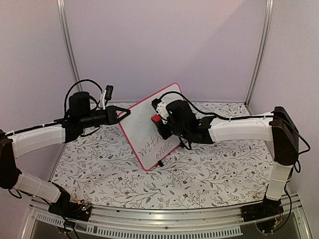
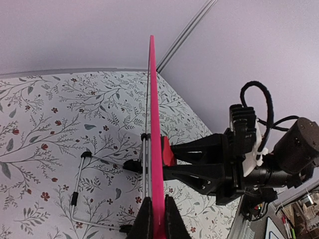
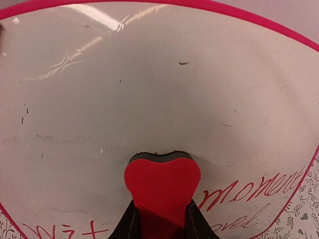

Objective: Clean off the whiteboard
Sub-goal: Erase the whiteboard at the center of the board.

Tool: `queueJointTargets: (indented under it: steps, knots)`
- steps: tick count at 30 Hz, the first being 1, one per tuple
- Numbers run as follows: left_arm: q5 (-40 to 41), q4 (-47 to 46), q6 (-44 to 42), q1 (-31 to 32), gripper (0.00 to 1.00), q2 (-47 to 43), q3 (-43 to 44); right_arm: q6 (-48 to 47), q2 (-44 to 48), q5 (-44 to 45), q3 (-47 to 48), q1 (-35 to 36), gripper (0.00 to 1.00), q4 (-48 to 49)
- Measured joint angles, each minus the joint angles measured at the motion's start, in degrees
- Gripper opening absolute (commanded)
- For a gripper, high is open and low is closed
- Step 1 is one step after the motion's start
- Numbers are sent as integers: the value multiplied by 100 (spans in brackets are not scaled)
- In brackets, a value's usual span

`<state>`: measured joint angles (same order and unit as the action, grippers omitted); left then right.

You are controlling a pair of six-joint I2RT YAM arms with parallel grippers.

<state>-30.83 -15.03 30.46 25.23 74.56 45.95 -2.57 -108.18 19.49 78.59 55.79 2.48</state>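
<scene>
Closest to the right wrist camera, the right gripper (image 3: 162, 221) was clamped on a red heart-shaped eraser (image 3: 162, 179), one black finger on each side of its narrow lower end. The eraser's dark felt edge lay pressed against the whiteboard (image 3: 149, 99), which filled nearly all of that view. Above the eraser the white surface showed only faint smudges and specks. Below it and to its right, red handwriting (image 3: 249, 191) remained, along with a few strokes at the lower left.

Seen from above, the whiteboard stood on edge near the middle of the flower-patterned table (image 1: 199, 174), turned so that one rounded corner pointed down. Whether that corner touched the table could not be told. The left gripper (image 2: 159, 219) was closed on the board's pink frame at its left edge, one finger on each face. In the left wrist view the board appeared edge-on as a thin pink line, with a wire stand (image 2: 79, 189) on its back side, to the left, and the eraser against its front.
</scene>
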Motion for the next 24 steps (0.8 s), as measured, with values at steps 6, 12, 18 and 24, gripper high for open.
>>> queueJointTargets:
  steps: [6,12,18,24]
  knots:
    - [31,13,24,-2,0,0,0,133,2,-4,-417,2,24,234]
    - [33,15,22,0,0,0,0,313,33,-13,-691,2,24,422]
    - [26,13,22,0,0,0,0,463,81,-61,-1016,2,23,494]
    - [15,11,-4,0,0,0,0,535,103,-177,-1305,7,23,514]
